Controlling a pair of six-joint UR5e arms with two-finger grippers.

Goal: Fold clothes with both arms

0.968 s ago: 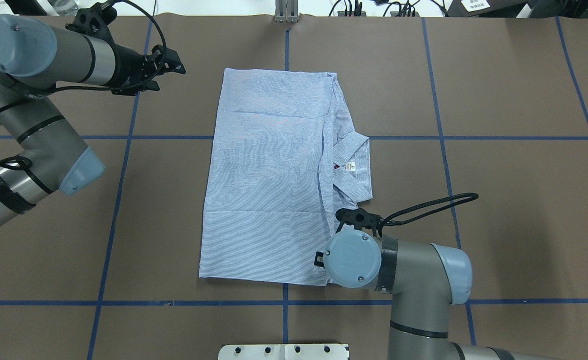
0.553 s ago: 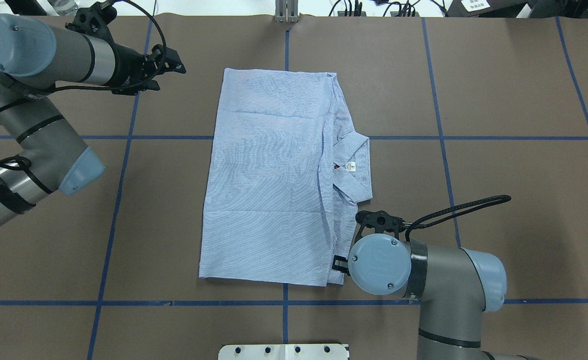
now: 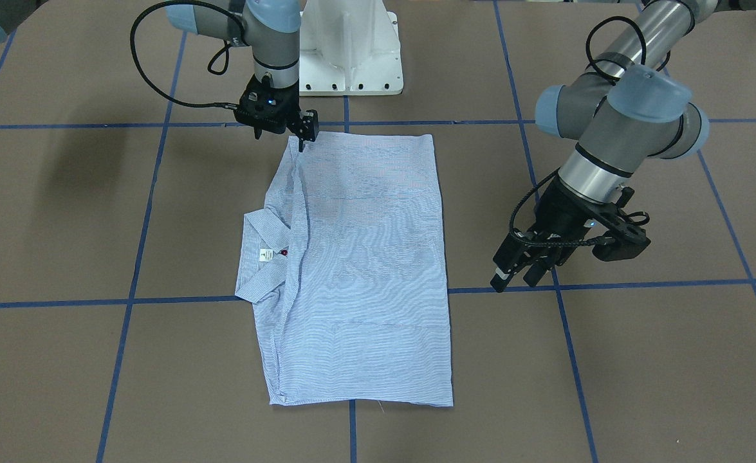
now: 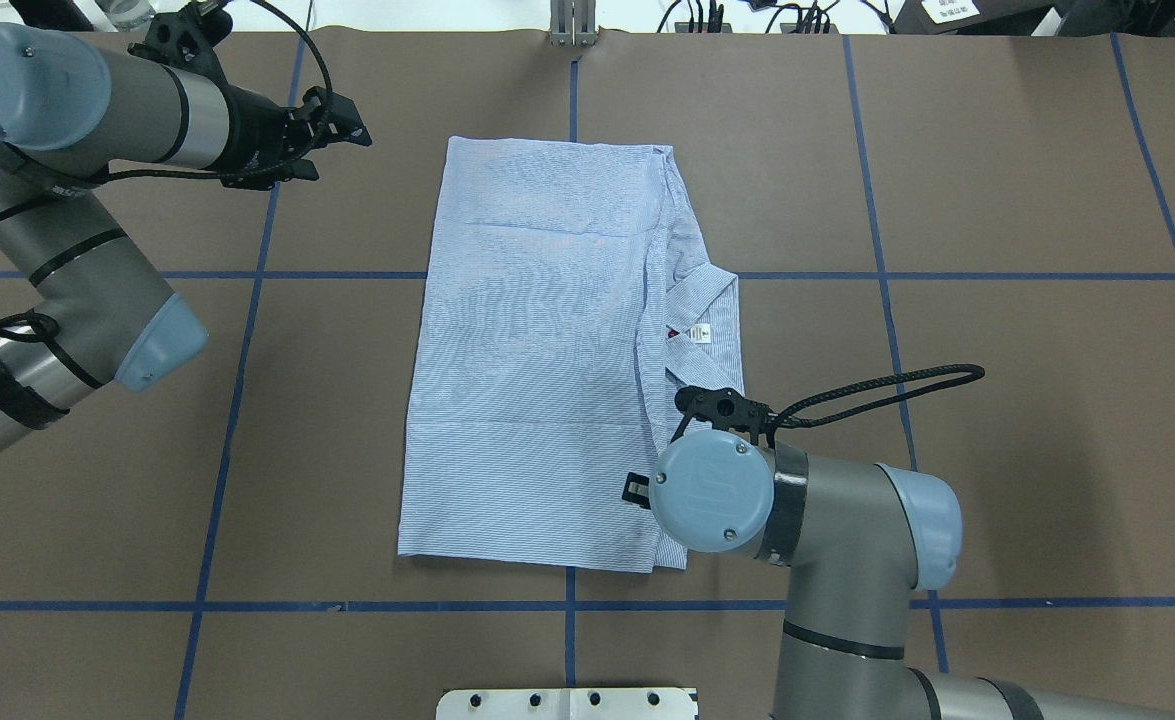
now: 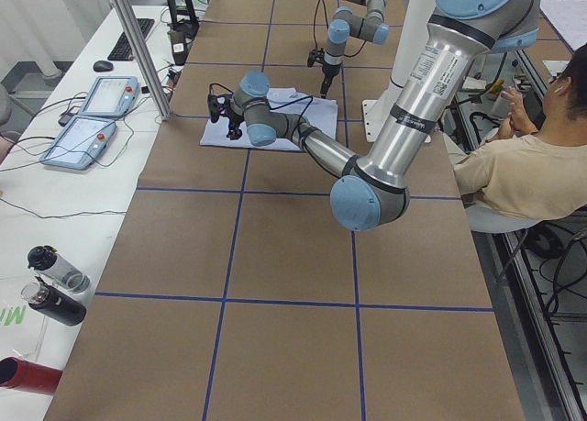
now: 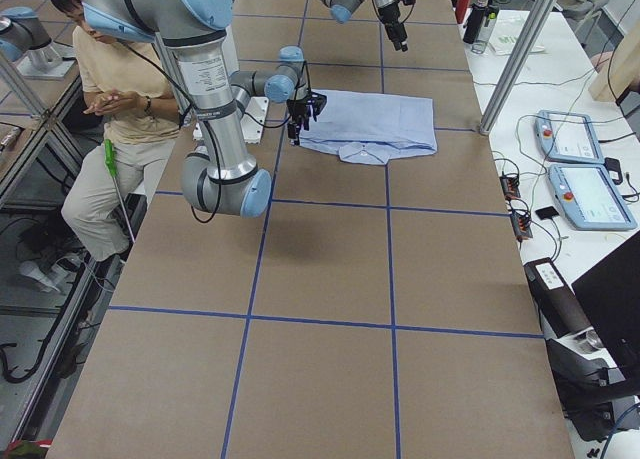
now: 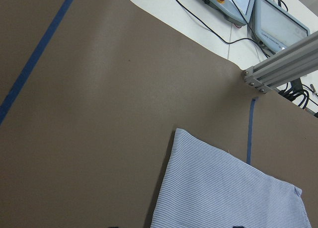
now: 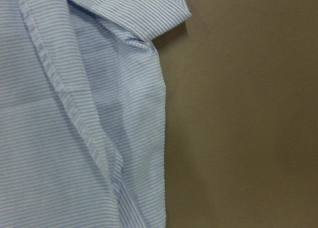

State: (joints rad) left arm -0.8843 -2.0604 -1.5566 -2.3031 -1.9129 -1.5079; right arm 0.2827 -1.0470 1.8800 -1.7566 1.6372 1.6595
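Observation:
The light blue striped shirt [image 4: 537,350] lies folded flat in a long rectangle at mid table, its collar [image 4: 712,330] and white neck label sticking out on the right side. My right gripper [image 3: 280,138] points straight down over the shirt's corner nearest the robot base [image 3: 300,151], and its fingers look spread. One black finger [image 4: 635,490] shows beside the wrist cap. The right wrist view holds only shirt fabric [image 8: 74,114] and brown table. My left gripper [image 4: 345,118] hangs open and empty off the shirt's far left corner. It is also visible in the front view [image 3: 516,278].
Brown paper with blue tape lines covers the table [image 4: 997,200]. The white pedestal base [image 3: 352,58] stands at the robot's edge and an aluminium post [image 4: 572,25] at the far edge. A seated person [image 5: 523,164] is beside the robot. Pendants [image 5: 96,114] and bottles [image 5: 55,283] lie on a side bench.
The right arm shifted a little to the right, then came back left over the shirt's near corner. The left arm and the shirt have stayed still.

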